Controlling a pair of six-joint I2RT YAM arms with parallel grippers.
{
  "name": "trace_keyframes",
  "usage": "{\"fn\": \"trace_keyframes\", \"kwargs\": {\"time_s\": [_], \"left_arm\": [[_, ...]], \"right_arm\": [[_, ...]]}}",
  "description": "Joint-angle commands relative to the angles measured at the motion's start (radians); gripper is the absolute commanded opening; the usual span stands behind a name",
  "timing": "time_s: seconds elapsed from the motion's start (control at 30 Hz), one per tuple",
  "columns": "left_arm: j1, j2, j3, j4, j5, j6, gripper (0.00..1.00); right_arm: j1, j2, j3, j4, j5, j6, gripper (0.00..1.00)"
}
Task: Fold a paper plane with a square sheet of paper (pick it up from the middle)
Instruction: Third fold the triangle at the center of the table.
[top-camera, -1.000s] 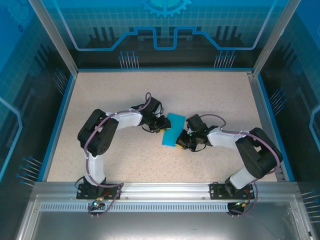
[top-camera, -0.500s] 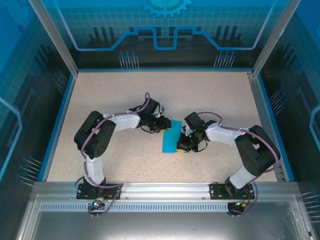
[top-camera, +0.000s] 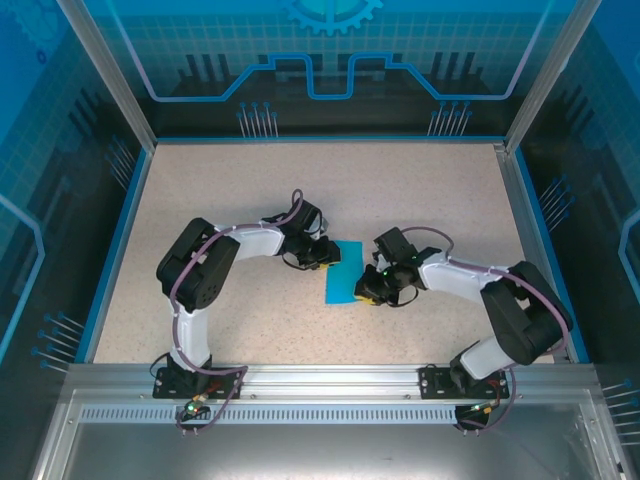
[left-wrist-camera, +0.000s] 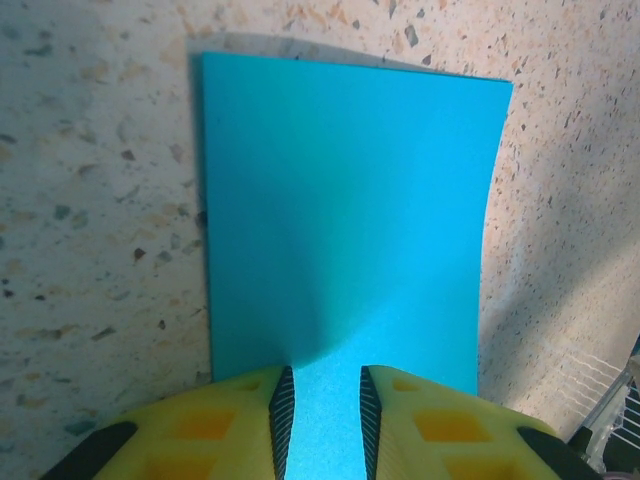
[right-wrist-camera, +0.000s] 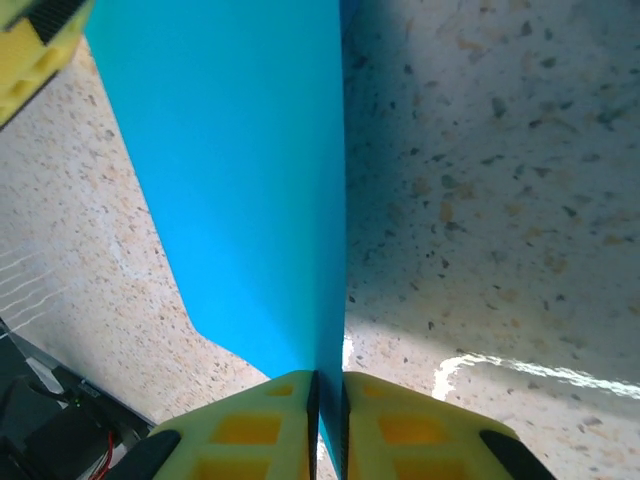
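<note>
The square sheet of paper (top-camera: 345, 276), cyan-blue and folded to a narrow oblong, lies mid-table between both arms. My left gripper (top-camera: 326, 256) is at its far left corner; in the left wrist view the jaws (left-wrist-camera: 321, 374) stand slightly apart over the flat paper (left-wrist-camera: 345, 200), which shows in the gap. My right gripper (top-camera: 368, 290) is at the paper's near right edge. In the right wrist view it (right-wrist-camera: 328, 378) is closing on the folded edge of the paper (right-wrist-camera: 240, 170), which rises on edge from between the pads. A paper plane is not yet made.
The speckled table (top-camera: 230, 190) has blue rails at its left and right sides and an aluminium frame along the front (top-camera: 320, 380). A yellow finger of the left gripper (right-wrist-camera: 30, 50) shows at the top left of the right wrist view.
The paper has come down from a tilted hold and shifted slightly nearer. The left gripper has stayed at the paper's far corner. The right jaws have eased very slightly.
</note>
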Motion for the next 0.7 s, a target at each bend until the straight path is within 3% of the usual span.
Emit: {"fn": "trace_keyframes", "kwargs": {"time_s": [0.0,0.27,0.67], "left_arm": [[-0.002,0.031,0.015,-0.046,-0.028,0.028,0.28],[-0.002,0.036,0.02,-0.051,-0.025,0.027,0.27],[-0.004,0.033,0.039,-0.068,-0.016,0.029,0.27]], "right_arm": [[-0.011,-0.04,-0.014,0.027,0.027,0.055,0.12],[-0.009,-0.038,-0.006,0.048,0.015,0.055,0.03],[0.019,0.105,0.125,0.187,0.032,0.018,0.04]]}}
